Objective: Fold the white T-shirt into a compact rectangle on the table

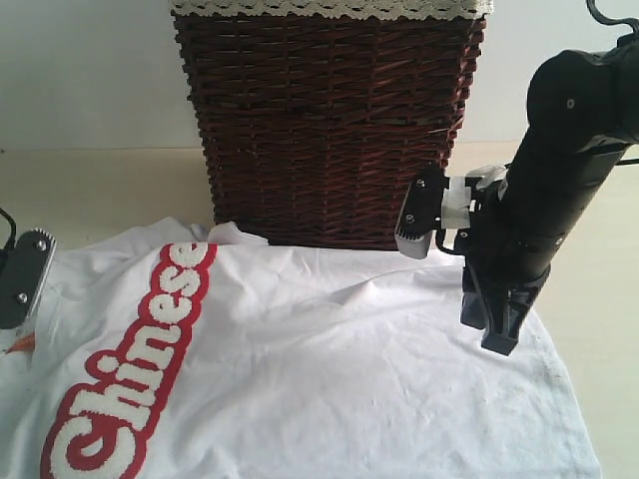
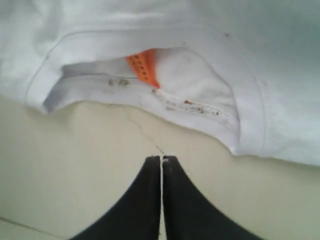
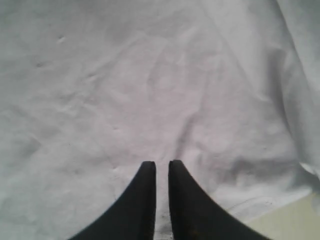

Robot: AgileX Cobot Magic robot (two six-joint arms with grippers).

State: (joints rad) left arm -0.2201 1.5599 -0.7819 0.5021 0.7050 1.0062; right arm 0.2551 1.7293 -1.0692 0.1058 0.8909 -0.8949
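– Wrinkled white cotton T-shirt (image 1: 329, 369): position?
– Spread on the broad pale beige wood-look table (image 1: 100, 190). In the exterior view it fills the area from centre down to 6 o'clock and out toward 8 and 4. Fuzzy white "Chinese" lettering edged in red (image 1: 130, 379) runs from 7 o'clock up toward 10. A dark woven wicker basket (image 1: 329, 120) with white lace trim (image 1: 329, 8) stands at 12 o'clock; the shirt's far edge reaches its base.
– State of the left gripper (image 2: 161, 159)?
– Sits at 9 o'clock. Its black fingers (image 2: 145, 200) are pressed together with only a hairline seam between them, and they hold nothing. The tips are over bare table, just short of the shirt's neck opening (image 2: 150, 95), where a small orange tag (image 2: 142, 65) shows.
– And the right gripper (image 3: 162, 164)?
– At 4 o'clock, pointing down over plain cloth near the shirt's 3 o'clock edge. Its fingers (image 3: 142, 200) are parted by a narrow slit, with no fabric seen between them. Contact with the cloth: none.
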